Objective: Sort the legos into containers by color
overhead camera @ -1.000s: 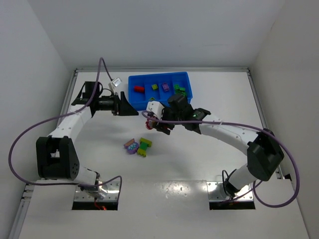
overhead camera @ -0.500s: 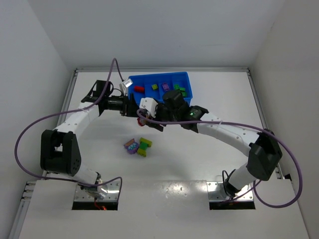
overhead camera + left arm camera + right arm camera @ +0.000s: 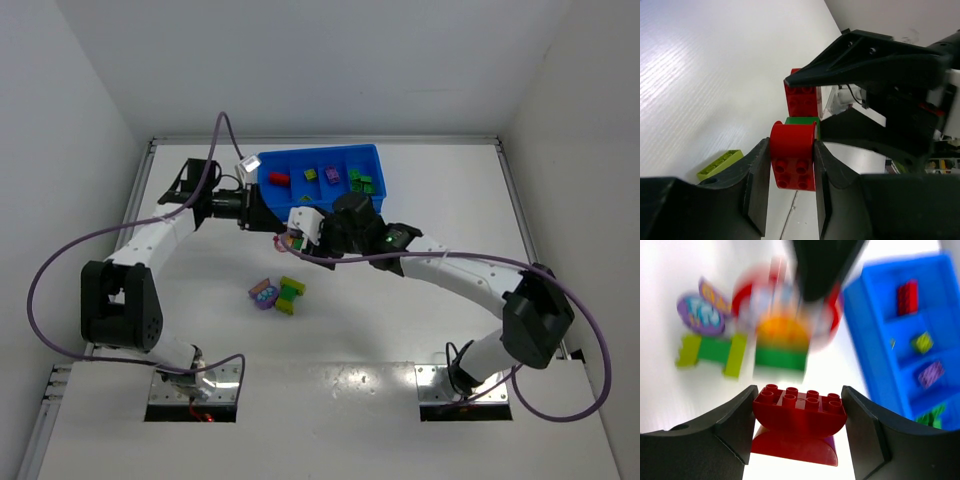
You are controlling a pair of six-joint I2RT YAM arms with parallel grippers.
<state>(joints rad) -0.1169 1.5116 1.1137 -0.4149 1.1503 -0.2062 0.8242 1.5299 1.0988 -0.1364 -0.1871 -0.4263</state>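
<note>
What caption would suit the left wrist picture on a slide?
Left fingers clamp an arched red brick, a green brick behind it, while the right fingers hold a second red brick.

You're in a robotics lab cell: a white desk (image 3: 400, 340) boxed by plain white walls (image 3: 300, 60), two cabled arms (image 3: 150, 240) bolted to metal plates (image 3: 195, 385) at its edge.
</note>
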